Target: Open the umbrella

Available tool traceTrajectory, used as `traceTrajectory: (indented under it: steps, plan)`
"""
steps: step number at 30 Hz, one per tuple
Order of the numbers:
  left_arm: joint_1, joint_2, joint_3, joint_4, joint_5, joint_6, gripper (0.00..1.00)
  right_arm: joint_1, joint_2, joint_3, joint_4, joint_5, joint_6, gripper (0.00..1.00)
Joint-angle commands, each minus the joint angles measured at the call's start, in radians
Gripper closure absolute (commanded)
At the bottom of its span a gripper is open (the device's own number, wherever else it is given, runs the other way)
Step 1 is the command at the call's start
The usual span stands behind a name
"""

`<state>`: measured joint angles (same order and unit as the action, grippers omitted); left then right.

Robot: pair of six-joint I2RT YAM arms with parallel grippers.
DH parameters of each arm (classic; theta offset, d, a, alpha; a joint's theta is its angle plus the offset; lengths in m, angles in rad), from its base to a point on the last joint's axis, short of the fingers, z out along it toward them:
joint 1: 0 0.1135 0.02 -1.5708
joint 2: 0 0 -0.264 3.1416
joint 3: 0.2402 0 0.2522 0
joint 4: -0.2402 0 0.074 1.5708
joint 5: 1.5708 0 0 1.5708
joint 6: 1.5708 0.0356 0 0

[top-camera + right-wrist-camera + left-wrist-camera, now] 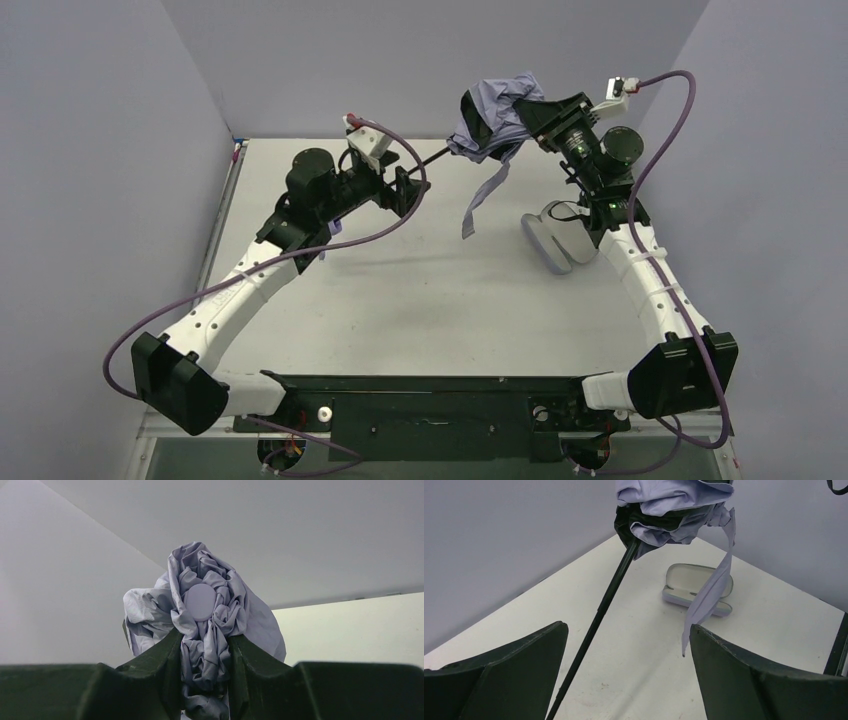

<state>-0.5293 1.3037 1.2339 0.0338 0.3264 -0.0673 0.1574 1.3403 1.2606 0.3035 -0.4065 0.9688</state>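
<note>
The umbrella is held in the air at the back right, folded, its pale lavender canopy (495, 120) bunched up. My right gripper (538, 122) is shut on the bunched canopy near its round tip cap, as the right wrist view (205, 636) shows. The thin black shaft (430, 157) runs down-left from the canopy (674, 510) and passes between my left gripper's (405, 190) fingers. In the left wrist view the left gripper (627, 626) is open, with the shaft (599, 615) nearer its left finger and not clamped. A lavender strap (709, 595) hangs from the canopy. The handle is hidden.
A small pale lavender case (550, 240) lies open on the white table (420, 300), below the right wrist; it also shows in the left wrist view (698, 587). Grey walls close the back and both sides.
</note>
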Motion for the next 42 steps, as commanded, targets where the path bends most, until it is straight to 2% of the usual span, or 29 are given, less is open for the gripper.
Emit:
traceTrajectory:
  steps: [1,7,9,12,16,18,23,25,27,29,30,31,32,34,37,42]
  plan:
    - [-0.014,-0.007,0.009,0.069,-0.026,0.109,0.09,-0.01,-0.012,0.045,0.089,0.031,0.063,1.0]
    - [-0.015,0.056,0.069,-0.017,-0.05,0.604,0.13,-0.01,-0.017,0.032,0.091,-0.021,0.084,1.0]
    - [-0.018,0.074,0.084,-0.1,-0.04,0.721,0.16,-0.01,-0.015,0.029,0.095,-0.035,0.091,1.0]
    - [-0.029,0.09,0.085,-0.134,-0.061,0.825,0.22,-0.01,-0.015,0.024,0.107,-0.053,0.1,1.0]
    - [-0.042,0.115,0.08,-0.169,-0.146,0.952,0.39,-0.01,-0.021,0.021,0.113,-0.083,0.103,1.0]
    - [-0.042,0.12,0.076,-0.169,-0.174,0.988,0.51,-0.013,-0.024,0.017,0.111,-0.106,0.102,1.0]
    - [-0.041,0.096,0.042,-0.112,-0.203,1.032,0.9,-0.023,-0.037,-0.019,0.082,-0.176,0.087,1.0]
    - [-0.041,0.084,0.023,-0.091,-0.207,1.059,1.0,-0.031,-0.039,-0.036,0.071,-0.21,0.07,1.0]
    - [-0.04,0.072,0.008,-0.079,-0.203,1.088,1.0,-0.04,-0.045,-0.049,0.046,-0.232,0.041,1.0]
    - [-0.036,0.062,0.0,-0.094,-0.185,1.127,1.0,-0.051,-0.054,-0.053,-0.003,-0.244,-0.016,0.89]
    - [-0.035,0.058,-0.001,-0.102,-0.18,1.145,1.0,-0.062,-0.057,-0.054,-0.041,-0.248,-0.061,0.76]
    - [-0.033,0.054,-0.001,-0.105,-0.173,1.151,1.0,-0.069,-0.066,-0.055,-0.056,-0.258,-0.081,0.69]
    - [-0.031,0.052,0.001,-0.112,-0.171,1.156,1.0,-0.086,-0.076,-0.057,-0.086,-0.265,-0.129,0.58]
    - [-0.023,0.049,0.008,-0.122,-0.163,1.163,1.0,-0.116,-0.093,-0.053,-0.154,-0.279,-0.215,0.45]
    - [-0.017,0.045,0.005,-0.13,-0.149,1.191,1.0,-0.177,-0.112,-0.039,-0.266,-0.314,-0.365,0.37]
    - [-0.014,0.033,-0.002,-0.146,-0.119,1.265,1.0,-0.243,-0.123,0.028,-0.504,-0.395,-0.696,0.35]
